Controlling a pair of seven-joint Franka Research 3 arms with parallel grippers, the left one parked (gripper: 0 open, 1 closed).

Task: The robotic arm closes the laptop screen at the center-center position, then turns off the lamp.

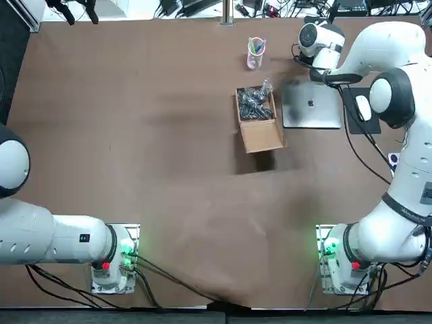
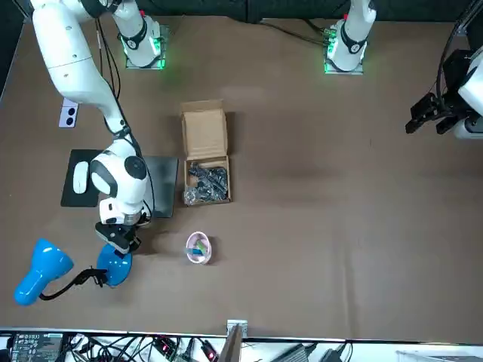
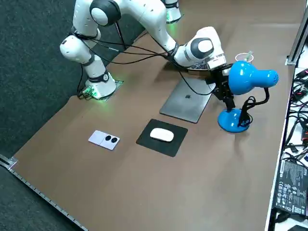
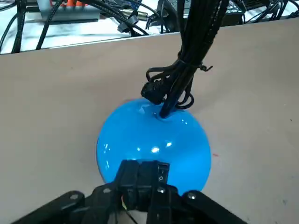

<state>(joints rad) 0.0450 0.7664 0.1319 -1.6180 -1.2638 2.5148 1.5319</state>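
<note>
The silver laptop [image 1: 310, 104] [image 3: 187, 98] lies shut and flat on the table, logo up. Just beyond it stands the blue desk lamp, its round base [image 2: 113, 268] [image 3: 233, 120] [image 4: 154, 135] on the table and its head [image 3: 250, 79] [image 2: 41, 271] raised on a black gooseneck. My right gripper [image 4: 142, 186] [image 3: 230, 103] [image 2: 119, 240] points down at the near edge of the lamp base. Its black fingertips are together, resting on the small switch [image 4: 161, 172] there. Nothing is held between them. The lamp does not show in the top view.
An open cardboard box [image 1: 256, 118] [image 2: 205, 162] with dark parts sits left of the laptop. A pink cup [image 1: 256, 52] [image 2: 198, 247] stands behind the box. A white mouse [image 3: 161, 135] lies on a black pad, a small white device [image 3: 104, 139] farther toward my base. Cables crowd the far table edge.
</note>
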